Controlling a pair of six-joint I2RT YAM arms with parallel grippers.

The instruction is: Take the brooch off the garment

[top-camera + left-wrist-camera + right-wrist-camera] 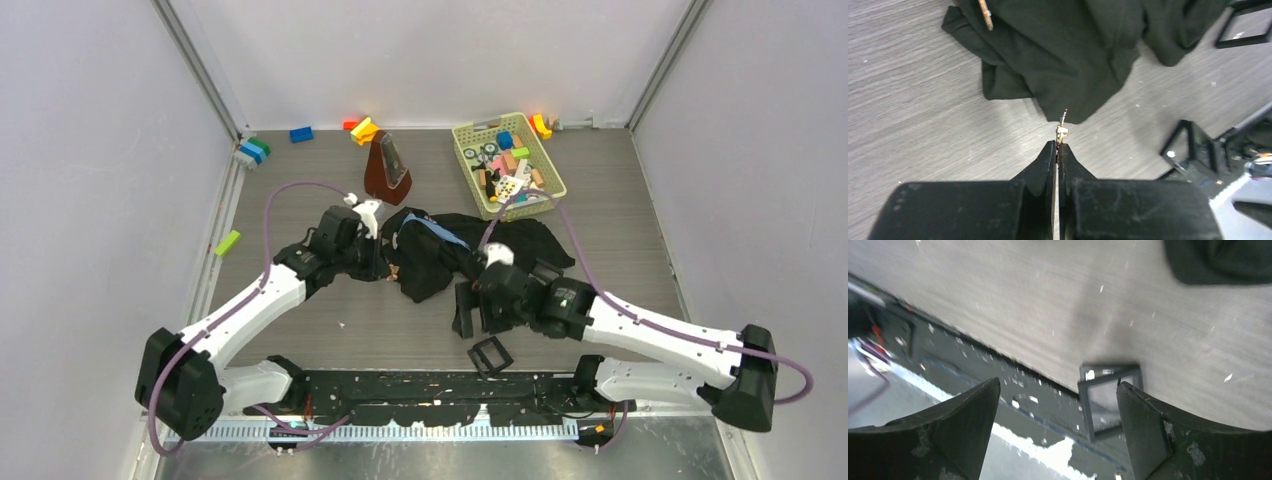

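A black garment (470, 252) lies crumpled mid-table; it fills the top of the left wrist view (1068, 45). My left gripper (1057, 145) is shut on a small gold brooch (1062, 131), whose pin end reaches up to the garment's lower edge; I cannot tell whether it is still stuck in the cloth. In the top view the left gripper (385, 262) is at the garment's left edge. My right gripper (1058, 390) is open and empty above the table's near edge, with only a corner of the garment (1218, 262) in its view; in the top view the right gripper (480, 310) is just below the garment.
A small black square frame (490, 354) lies by the near edge and shows in the right wrist view (1108, 400). A brown metronome (386, 168), a green basket (540, 190) of blocks, and loose coloured blocks (363, 129) stand at the back.
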